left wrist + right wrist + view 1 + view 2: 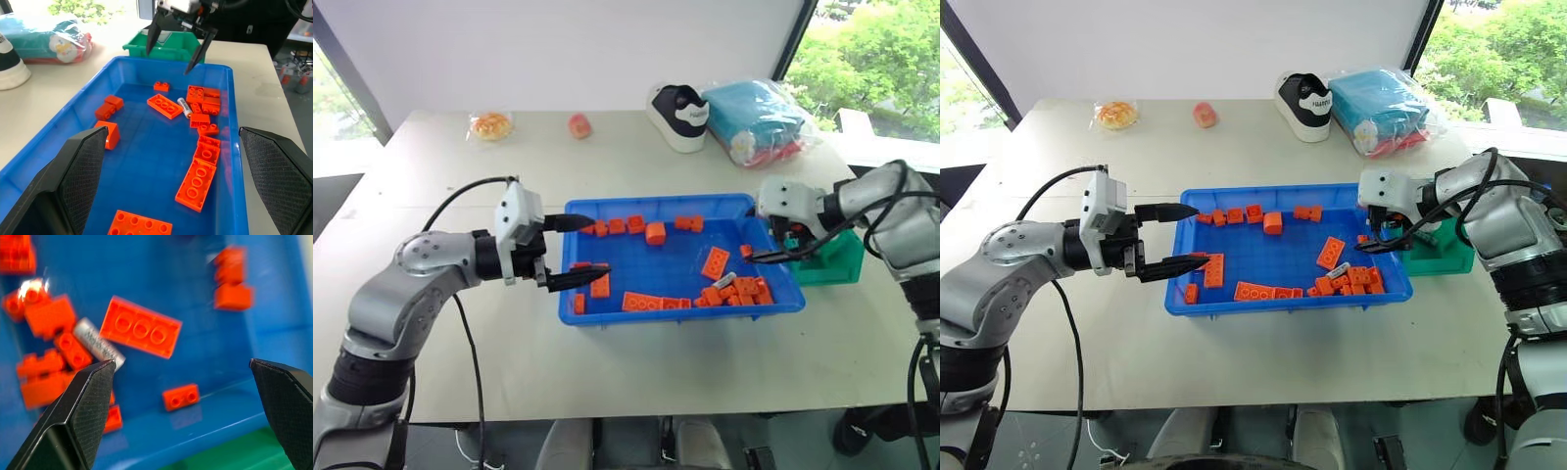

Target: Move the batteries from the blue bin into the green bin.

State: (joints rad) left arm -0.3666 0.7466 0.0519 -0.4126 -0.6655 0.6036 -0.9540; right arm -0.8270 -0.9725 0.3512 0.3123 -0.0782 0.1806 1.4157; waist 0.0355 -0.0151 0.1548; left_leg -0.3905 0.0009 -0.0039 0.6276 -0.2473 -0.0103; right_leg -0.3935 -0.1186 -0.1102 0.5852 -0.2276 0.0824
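A single battery (184, 106) is lying in the blue bin (636, 208), a slim silver-grey cylinder resting among the orange bricks (736, 291) heaped at the bin's right end, touching the long brick (141, 326) beside it; in the right wrist view it (98, 344) is showing just past one finger of the right tool; more orange bricks are scattered along the bin's far wall and near wall, with a bare blue patch between them; the green bin (837, 260) is standing on the tabletop (440, 333) just beside the blue bin's right end, and whatever is inside it cannot be told.

The right tool (781, 245) is hanging over the right end of the blue bin, at the rim nearest the green bin, pointing down towards the brick heap; its jaws are standing spread wide and are gripping nothing, with the battery lying below and apart from them; the left tool (578, 251) is reaching in level over the blue bin's left rim; its jaws are also parted wide, one finger above the other, and it is carrying nothing.

Along the tabletop's far edge a black-and-white shoe (677, 115) is sitting beside a teal plastic-wrapped bundle (756, 119); further left are lying a small red-orange object (579, 125) and a wrapped orange item (491, 125).
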